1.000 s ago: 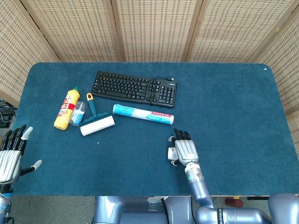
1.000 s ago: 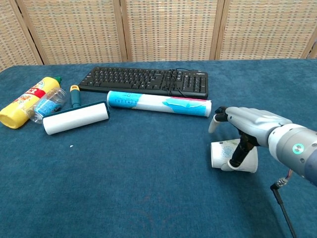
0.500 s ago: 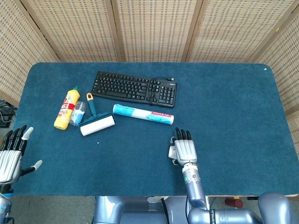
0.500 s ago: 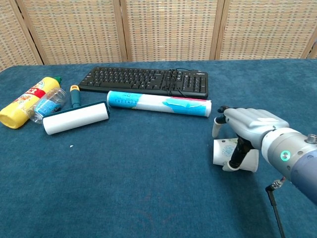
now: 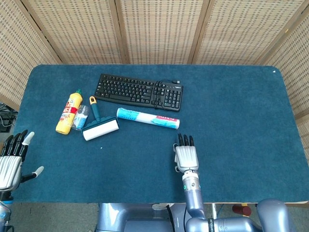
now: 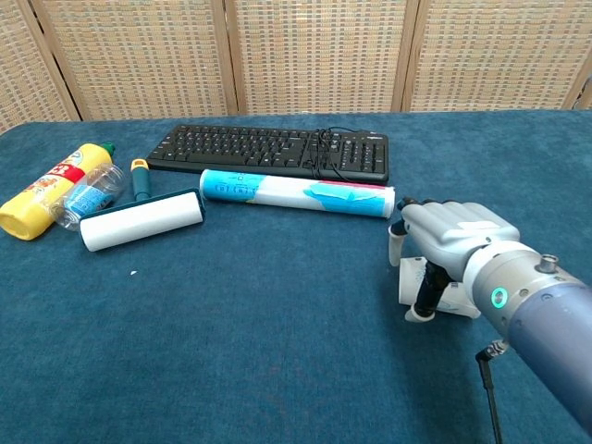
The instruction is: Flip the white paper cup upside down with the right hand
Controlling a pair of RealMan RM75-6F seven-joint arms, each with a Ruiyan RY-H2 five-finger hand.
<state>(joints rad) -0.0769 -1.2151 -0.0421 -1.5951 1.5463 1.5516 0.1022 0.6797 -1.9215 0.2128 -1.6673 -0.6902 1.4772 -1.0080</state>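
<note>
From the head view the right hand (image 5: 186, 156) lay palm-down just below the roll (image 5: 147, 118), hiding the cup entirely, while the left hand (image 5: 12, 162) hung spread and empty far off. In the chest view the cup (image 6: 444, 294) lay under that hand (image 6: 442, 237), fingers (image 6: 425, 294) curled around it; such a loose hold risked crushing or rolling it away

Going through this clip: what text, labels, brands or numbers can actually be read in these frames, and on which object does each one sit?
None can be read for certain.
Yellow bottle: red label with print, too blurred.
Blue and white roll: printed marks, too small.
Keyboard: key legends too small.
White paper cup under the right hand: faint pattern, no legible words.
Clear bottle: blue label, unreadable.
</note>
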